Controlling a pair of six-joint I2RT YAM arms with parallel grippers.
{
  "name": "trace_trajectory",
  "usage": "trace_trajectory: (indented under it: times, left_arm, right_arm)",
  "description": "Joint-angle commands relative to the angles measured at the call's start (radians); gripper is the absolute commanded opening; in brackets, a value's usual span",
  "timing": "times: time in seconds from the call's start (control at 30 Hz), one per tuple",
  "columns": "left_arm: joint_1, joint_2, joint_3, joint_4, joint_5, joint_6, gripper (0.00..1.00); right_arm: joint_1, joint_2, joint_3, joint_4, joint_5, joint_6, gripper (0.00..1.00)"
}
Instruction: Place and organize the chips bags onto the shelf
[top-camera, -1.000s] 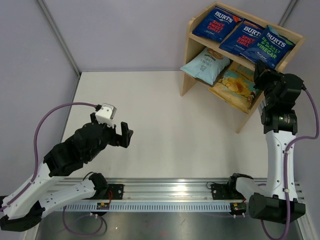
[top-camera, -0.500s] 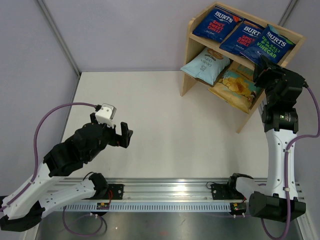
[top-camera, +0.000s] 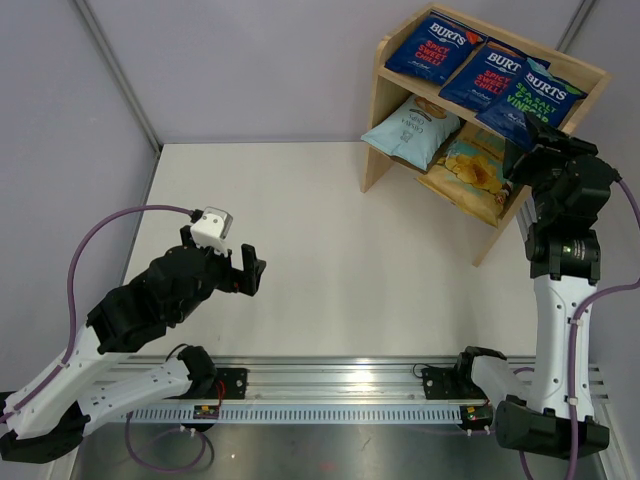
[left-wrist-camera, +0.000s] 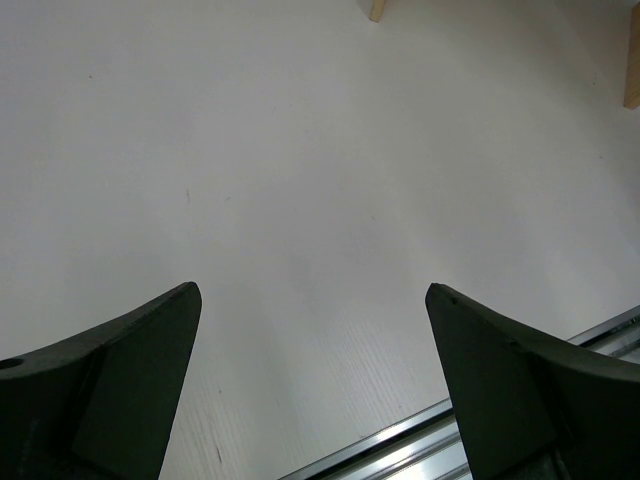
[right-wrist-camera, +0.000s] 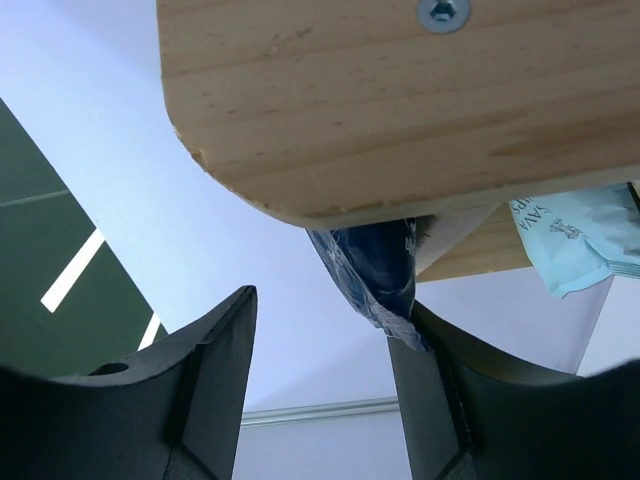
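Though raised to the right panel of the shelf (top-camera: 376, 120), upper right of the overhead frame, clamps nothing: right gripper (right-wrist-camera: 322, 320) partly spread, corner of the green-lettered bag (top-camera: 528, 100) hanging between its jaws off the top tier's end, probably to settle there. Left gripper (left-wrist-camera: 311, 290) wide, empty, parked lower left, out of the way.

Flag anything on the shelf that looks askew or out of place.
The green-lettered Burts bag at the top tier's right end sits crooked. It overlaps its red-lettered neighbour and overhangs the shelf edge above the right gripper. Nothing else stands out.
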Motion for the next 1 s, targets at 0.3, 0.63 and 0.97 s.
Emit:
trace_trajectory:
  times: [0.3, 0.63, 0.97]
  left_arm:
    - [0.001, -0.007, 0.013, 0.02, -0.024, 0.002, 0.99]
    - [0.0, -0.002, 0.01, 0.025, -0.024, 0.002, 0.99]
    - [0.001, 0.015, 0.004, 0.039, -0.051, 0.003, 0.99]
  right_arm:
    - [0.001, -0.029, -0.03, 0.002, -0.035, -0.046, 0.7]
    - [0.001, -0.053, -0.047, 0.031, -0.09, -0.092, 0.75]
    - [-0.001, -0.084, -0.063, 0.007, -0.184, -0.171, 0.99]
